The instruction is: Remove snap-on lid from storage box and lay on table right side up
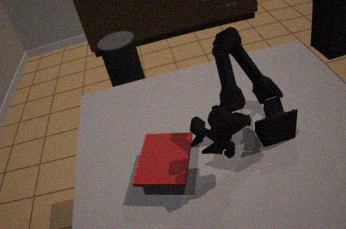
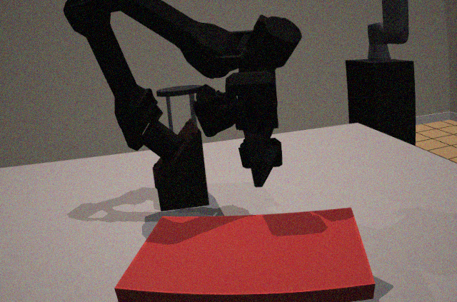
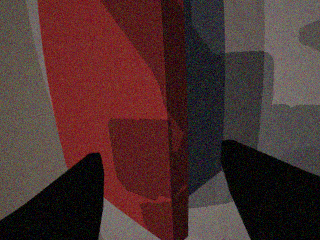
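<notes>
The red lid [image 1: 156, 162] [image 2: 240, 261] [image 3: 95, 85] lies flat, top up, on the dark blue storage box [image 1: 163, 190] [image 3: 206, 120]. Its rim stands out past the box wall. In the exterior view the lid hides the box. My gripper [image 1: 198, 149] [image 2: 258, 185] [image 3: 162, 157] is open and empty, pointing down beside the lid's edge on the arm's side. In the wrist view that edge runs between the two separated fingertips, and neither is seen gripping it. Their exact height relative to the lid cannot be told.
The box stands on the pale table [image 1: 120, 120] [image 2: 36, 195], with my arm's base [image 1: 276, 128] [image 2: 181, 180] beyond it. Off the table are a wooden cabinet [image 1: 167, 5], a dark round-topped bin [image 1: 122, 65], a stool [image 2: 177, 90] and another arm [image 2: 395, 7] on a black pedestal [image 2: 382, 99].
</notes>
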